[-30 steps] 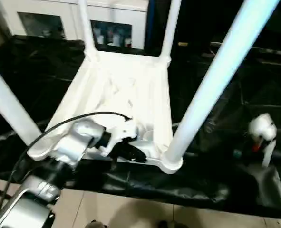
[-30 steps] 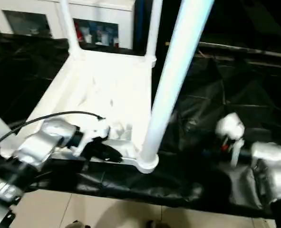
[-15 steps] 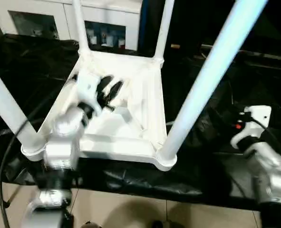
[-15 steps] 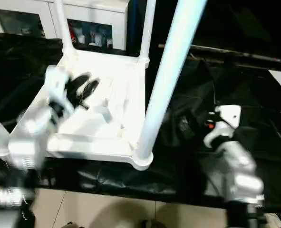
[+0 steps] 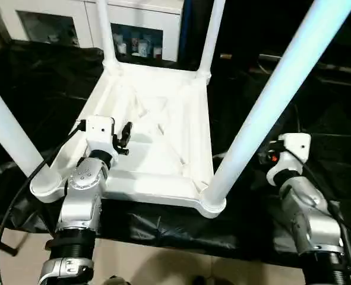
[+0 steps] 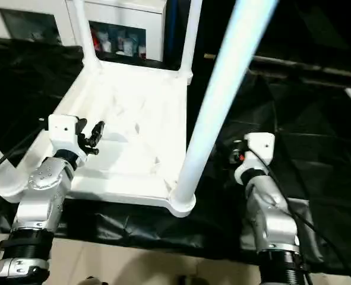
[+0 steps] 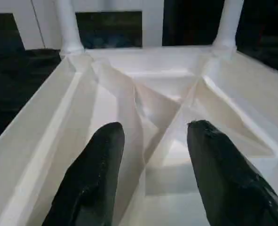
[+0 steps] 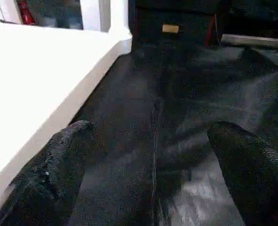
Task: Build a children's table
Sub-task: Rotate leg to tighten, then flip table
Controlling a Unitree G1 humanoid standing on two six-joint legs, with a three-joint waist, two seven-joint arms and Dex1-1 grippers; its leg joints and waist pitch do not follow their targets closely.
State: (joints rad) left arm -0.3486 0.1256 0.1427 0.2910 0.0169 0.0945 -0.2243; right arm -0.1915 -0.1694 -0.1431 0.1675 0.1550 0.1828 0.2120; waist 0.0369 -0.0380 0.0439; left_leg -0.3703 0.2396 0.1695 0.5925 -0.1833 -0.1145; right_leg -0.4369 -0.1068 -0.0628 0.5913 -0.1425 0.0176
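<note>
Left gripper (image 7: 150,136) hovers spread above the upturned children's table (image 5: 163,127).

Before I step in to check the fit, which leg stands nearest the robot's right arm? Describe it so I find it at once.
Start at the white plastic tabletop lying upside down on the black-draped work table, ribs up. Go to its near corner beside the robot's right arm, where the long white tube leg rises from a round socket. It looms largest, slanting toward the picture's upper right.

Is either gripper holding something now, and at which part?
Nothing is held. The left gripper stands open over the table top's ribbed underside; the right gripper is open over the black cloth.
</note>
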